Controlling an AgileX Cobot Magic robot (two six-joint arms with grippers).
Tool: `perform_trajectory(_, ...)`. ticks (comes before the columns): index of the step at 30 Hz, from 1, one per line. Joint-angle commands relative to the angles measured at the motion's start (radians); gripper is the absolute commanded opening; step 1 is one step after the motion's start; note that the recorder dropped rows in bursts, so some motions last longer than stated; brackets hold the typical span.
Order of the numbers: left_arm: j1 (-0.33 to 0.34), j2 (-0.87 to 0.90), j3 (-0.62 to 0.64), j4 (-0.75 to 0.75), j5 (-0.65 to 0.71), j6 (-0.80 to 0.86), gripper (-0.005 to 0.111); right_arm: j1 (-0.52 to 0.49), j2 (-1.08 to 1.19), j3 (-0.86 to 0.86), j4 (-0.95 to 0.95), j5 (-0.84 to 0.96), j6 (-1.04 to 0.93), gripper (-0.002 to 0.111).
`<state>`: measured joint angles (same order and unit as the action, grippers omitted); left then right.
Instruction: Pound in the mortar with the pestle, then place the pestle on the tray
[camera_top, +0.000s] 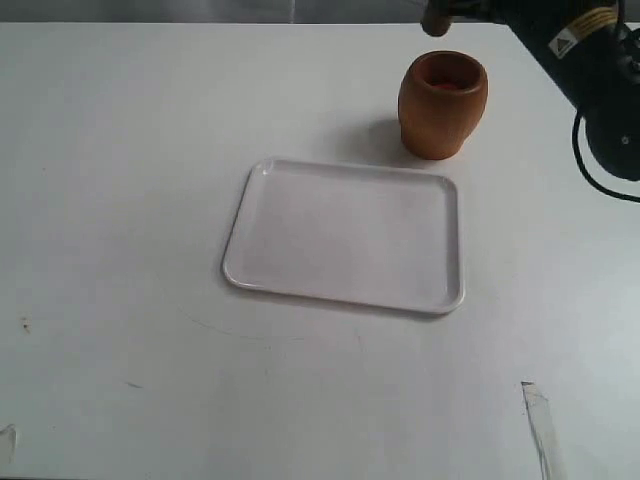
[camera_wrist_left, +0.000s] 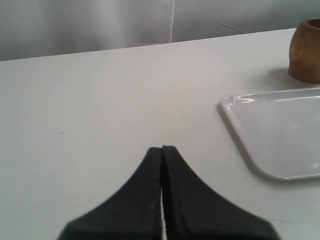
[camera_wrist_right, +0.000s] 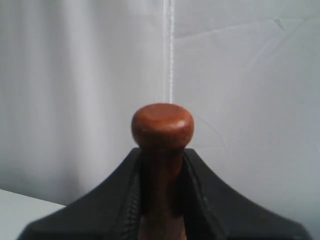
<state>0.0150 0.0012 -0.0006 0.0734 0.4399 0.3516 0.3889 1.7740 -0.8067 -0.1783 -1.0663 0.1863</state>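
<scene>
- The right hand (camera_wrist_right: 162, 156) is closing firmly on the pestle (camera_wrist_right: 162, 125). Both fingers are pressing on the shaft just below the knob, and the knob is sticking up above the fingertips.
- The other end of the pestle is hanging down below the hand, in sight, and is facing the mortar (camera_top: 443, 105).
- The right arm is hanging over the far edge of the counter (camera_top: 120, 200), towards the far right corner. It is carrying the pestle clear of the mortar's rim, not inside it.
- The mortar is standing upright near the far edge, right of centre, with its reddish inside facing up. The pestle can therefore be lowered straight in.
- The tray (camera_top: 240, 255) is lying flat in the middle of the counter, near the mortar but not touching it. It is carrying nothing and is sitting within short reach for the set-down.
- The left hand (camera_wrist_left: 162, 148) is pressing its fingers fully together on nothing. It is hovering over bare counter towards the left edge, well apart from the work and, in my judgement, parked clear of the right arm.
- Judgement: the placing step is not yet done.
</scene>
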Motion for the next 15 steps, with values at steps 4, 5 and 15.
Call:
perform_trajectory(4, -0.008, -0.001, 0.001, -0.007, -0.003, -0.008, 0.000, -0.041, 0.133, 0.008, 0.002, -0.043, -0.026, 0.000)
perform_trajectory(5, -0.008, -0.001, 0.001, -0.007, -0.003, -0.008, 0.000, -0.041, 0.161, 0.006, 0.002, -0.044, -0.026, 0.000)
perform_trajectory(15, -0.008, -0.001, 0.001, -0.007, -0.003, -0.008, 0.000, -0.041, 0.327, 0.002, 0.031, -0.049, -0.051, 0.000)
